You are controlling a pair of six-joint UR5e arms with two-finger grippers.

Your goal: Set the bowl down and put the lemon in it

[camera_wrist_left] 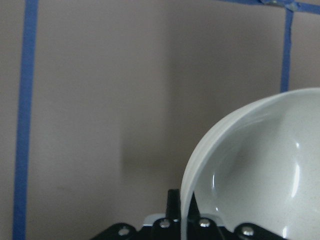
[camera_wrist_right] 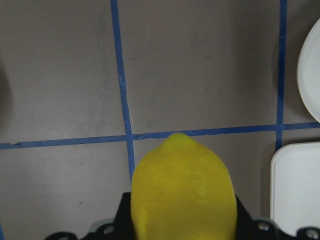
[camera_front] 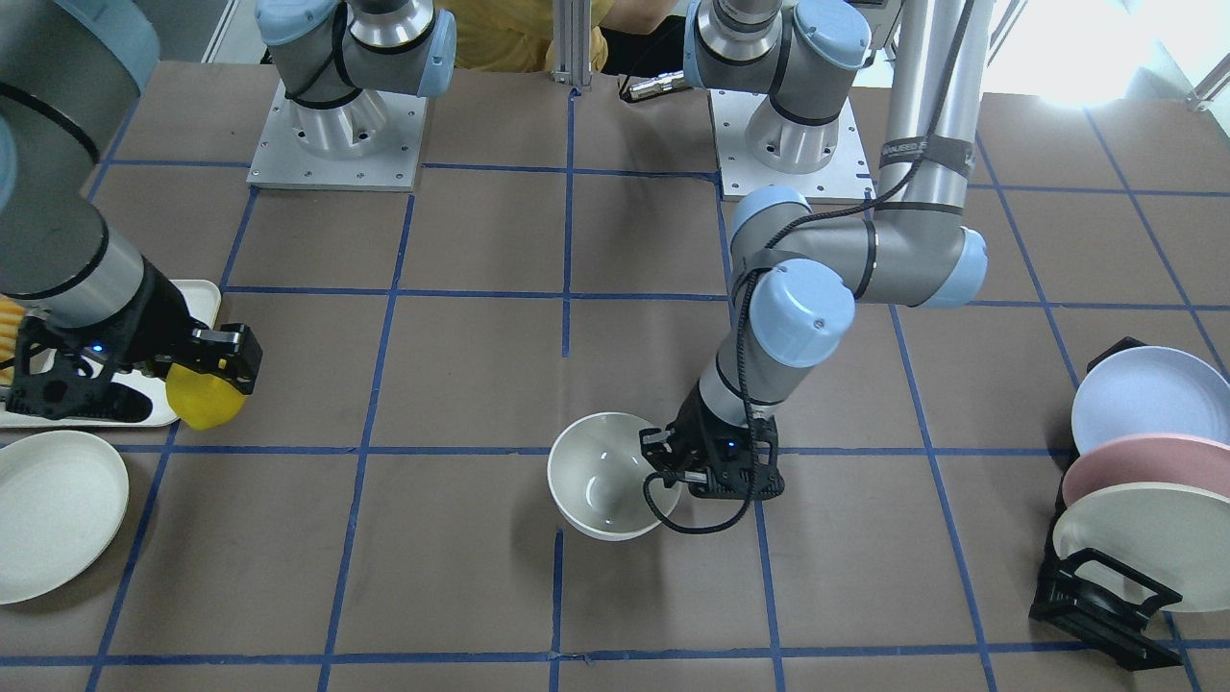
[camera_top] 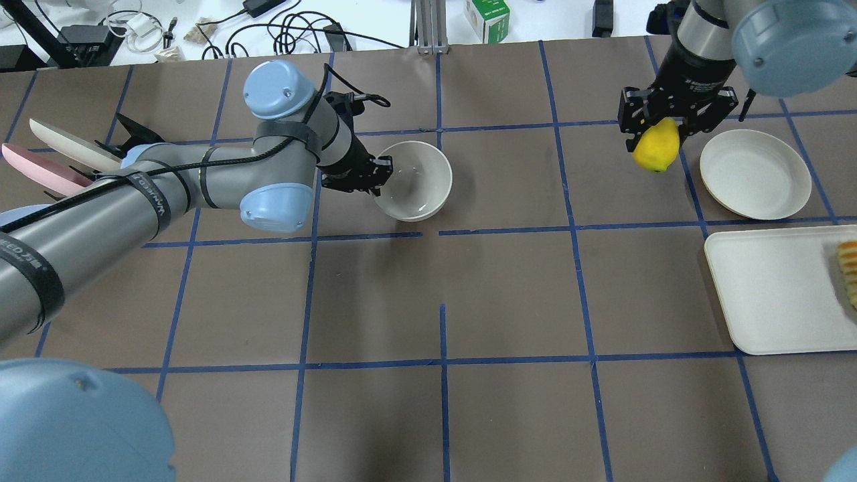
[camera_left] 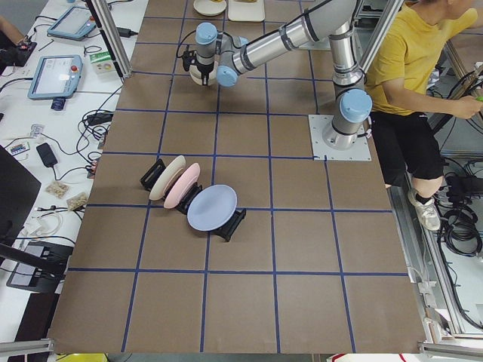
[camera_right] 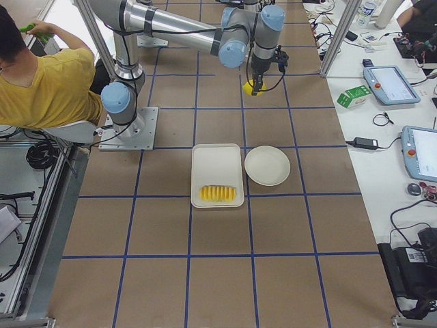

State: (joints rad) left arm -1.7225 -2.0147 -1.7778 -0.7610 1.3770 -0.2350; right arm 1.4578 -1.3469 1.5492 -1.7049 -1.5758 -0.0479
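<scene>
Bowl (camera_top: 413, 181) and lemon (camera_top: 656, 154) are each in a pincer's grip, well apart on the taped brown desk (camera_top: 509, 301). In the overhead view the cream-white bowl sits upper centre. The left pincer (camera_top: 381, 175) pinches its rim on the frame-left side, one finger inside the glossy wall and one outside, as the left wrist view confirms. Holding it by the rim appears to leave the hollow free for the fruit. The base is not yet down on the desk, as its shadow lies apart from it. The left arm (camera_top: 167, 194) stretches in from the lower left of the frame, elbow folded, wrist angled low so the pincer meets the rim from above.

At upper right the right pincer (camera_top: 657, 134) is clenched on the lemon, fingers on its flanks, pointed end hanging down, clear of the desk. It hangs over bare desk just beside the flat plate (camera_top: 754, 174), higher in the frame than the tray (camera_top: 770, 294) with the sliced food (camera_top: 849, 271) at its edge. The right arm (camera_top: 699, 40) drops in from the top right corner, wrist pointing straight down, a pose suited to carrying the fruit across and lowering it from above. The racked plates (camera_top: 53, 157) at far left play no part. By the look of it the bowl is all but placed, and the lemon has yet to cross to it.
</scene>
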